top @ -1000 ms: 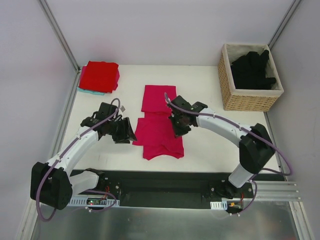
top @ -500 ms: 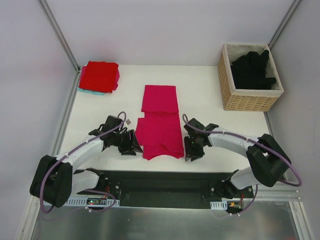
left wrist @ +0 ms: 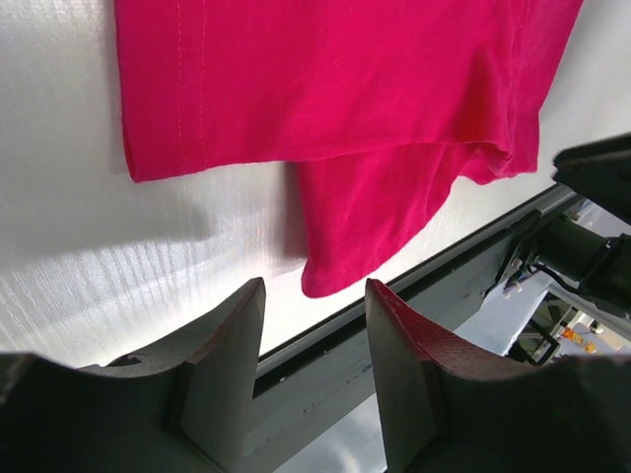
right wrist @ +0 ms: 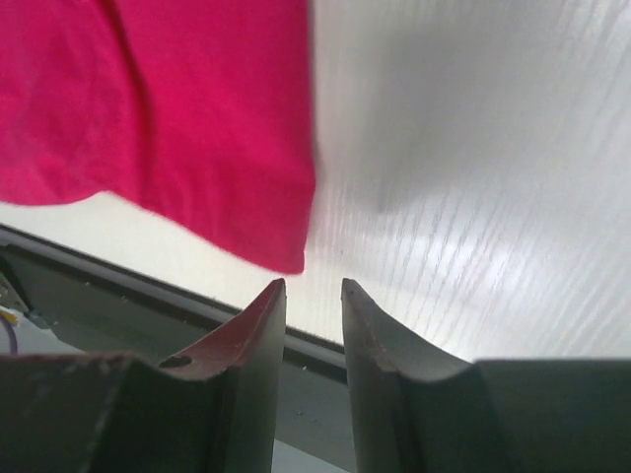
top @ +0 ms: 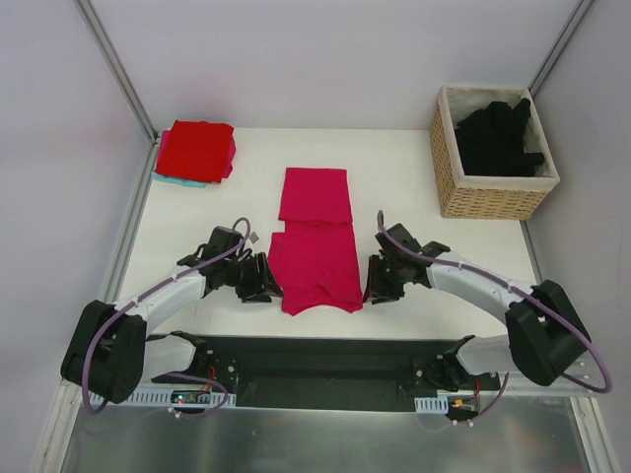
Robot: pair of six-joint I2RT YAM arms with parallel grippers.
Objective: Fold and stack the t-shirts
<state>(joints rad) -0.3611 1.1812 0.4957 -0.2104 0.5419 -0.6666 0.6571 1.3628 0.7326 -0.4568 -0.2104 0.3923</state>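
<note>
Left gripper sat low over the white table, just beside the near-left corner of the magenta-pink cloth t-shirt; jaws parted, nothing between them. Right gripper sat at the near-right corner; jaws narrowly parted, empty. The shirt lay flat mid-table as a long folded strip running away from the arms. Far left: bright red folded t-shirt resting on pale teal cloth. Far right: woven wicker basket held black t-shirts.
</note>
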